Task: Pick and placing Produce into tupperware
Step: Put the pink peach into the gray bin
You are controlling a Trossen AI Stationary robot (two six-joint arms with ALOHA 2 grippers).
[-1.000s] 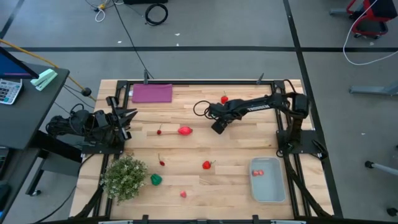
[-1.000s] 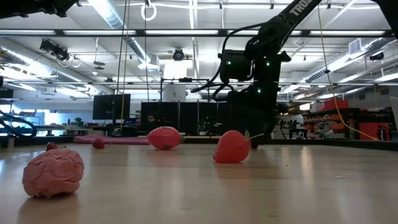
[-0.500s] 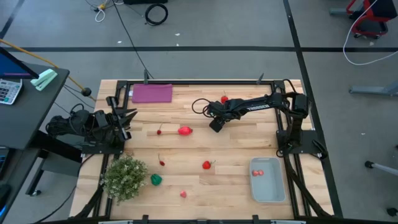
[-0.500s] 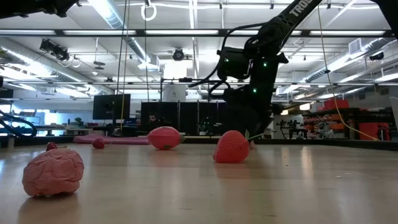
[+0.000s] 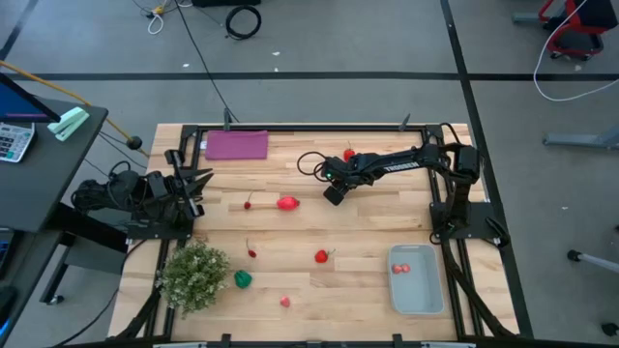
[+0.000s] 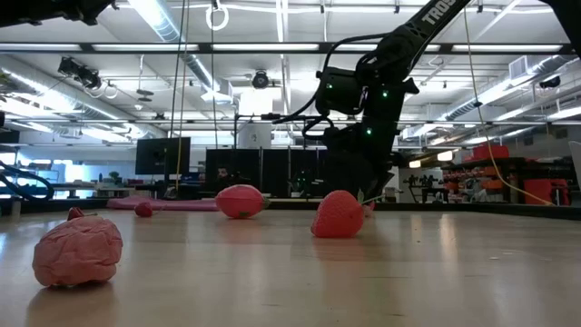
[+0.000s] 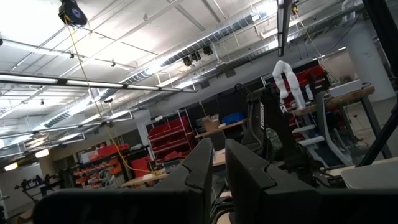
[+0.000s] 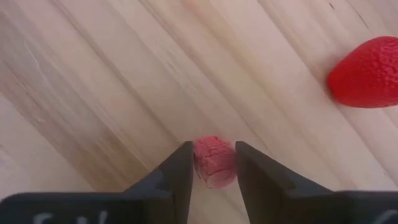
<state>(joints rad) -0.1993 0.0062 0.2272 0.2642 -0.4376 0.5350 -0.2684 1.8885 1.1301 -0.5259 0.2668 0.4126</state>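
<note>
We see the right gripper (image 8: 211, 171) out over the middle of the pale wooden slatted worktop (image 5: 368, 237), towards its far edge, closing on a small pink knobbly produce piece (image 8: 214, 162) wedged between its two dark fingers (image 8: 177, 177). We judge it is being gripped down at the table top for carrying to the clear pale bluish rectangular tupperware (image 5: 419, 299), which sits at the near right corner and already holds red pieces (image 5: 402, 269). A red strawberry (image 8: 365, 73) lies on the boards just beside the gripper's path. The left gripper (image 7: 214, 168) waits at the left edge, its fingers nearly together and holding nothing. Other red pieces lie scattered across the planks; a flat purple rectangle (image 5: 237, 145) rests near the far left corner, a bushy pale-green plant (image 5: 193, 275) near the near left. Beyond is a workshop with strip lights and red bins.
</note>
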